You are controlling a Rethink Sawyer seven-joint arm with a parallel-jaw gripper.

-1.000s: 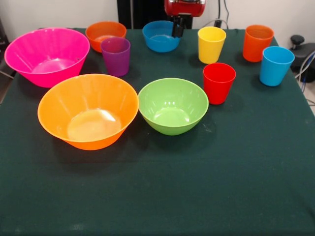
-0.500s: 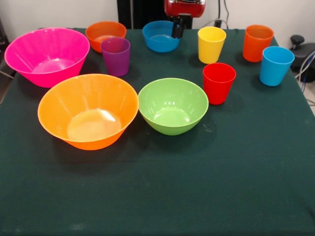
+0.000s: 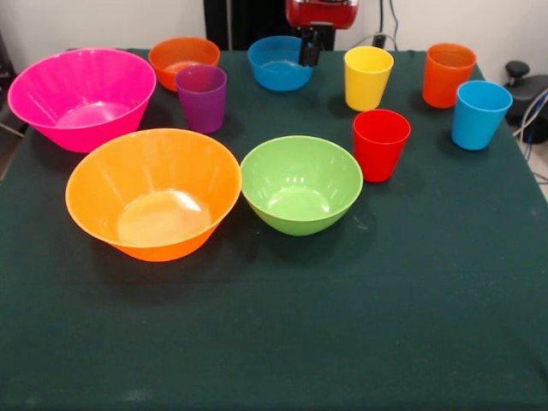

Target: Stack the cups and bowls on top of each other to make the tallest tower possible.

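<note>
So nothing's been stacked yet, and the gripper [image 3: 310, 50] is parked at top center beside the blue bowl [image 3: 279, 63], grip state can't be told.

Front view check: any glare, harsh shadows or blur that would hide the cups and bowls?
Front view: bright glare patch inside the large orange bowl, smaller highlights in the green bowl and pink bowl; shadows on the green tablecloth are soft and short, hiding nothing; every cup and bowl reads sharp; the gripper is dark against the blue bowl, so its fingers are unclear.
</note>
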